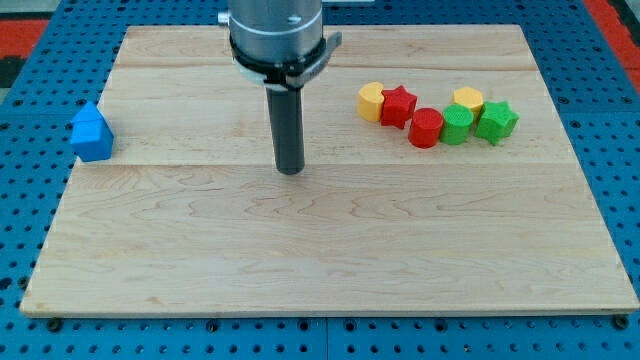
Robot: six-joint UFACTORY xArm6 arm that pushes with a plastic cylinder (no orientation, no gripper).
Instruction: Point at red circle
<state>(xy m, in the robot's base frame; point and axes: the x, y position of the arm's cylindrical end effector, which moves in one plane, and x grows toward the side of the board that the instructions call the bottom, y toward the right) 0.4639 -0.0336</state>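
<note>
1. On a light wooden worktop [330, 260], made of long boards with the grain running across the view, six small blocks sit in a cluster and two sit apart.
2. Around the worktop lies a blue perforated base [20, 200]; red patches show at the view's top corners.
3. Above the board's middle hangs the arm's grey cylindrical housing [277, 35], and a dark rod [287, 125] runs down from it.
4. The arm carries no pincer, so nothing is spread, pressed together or pinched; the rod's tip [290, 171] rests on bare wood left of the cluster, touching no block.
5. The red circle [426, 128] lies at the view's upper right, at the cluster's lower middle, well apart from the tip.
6. A red star [398, 105] is just up and left of it, and a yellow block [371, 101] touches the star's left side.
7. A green block [457, 125] sits against the circle's right side, with a green star [495, 121] further right.
8. A second yellow block [467, 98] stands behind the two green ones.
9. Two blue blocks stand together at the worktop's left edge, far from the tip.
</note>
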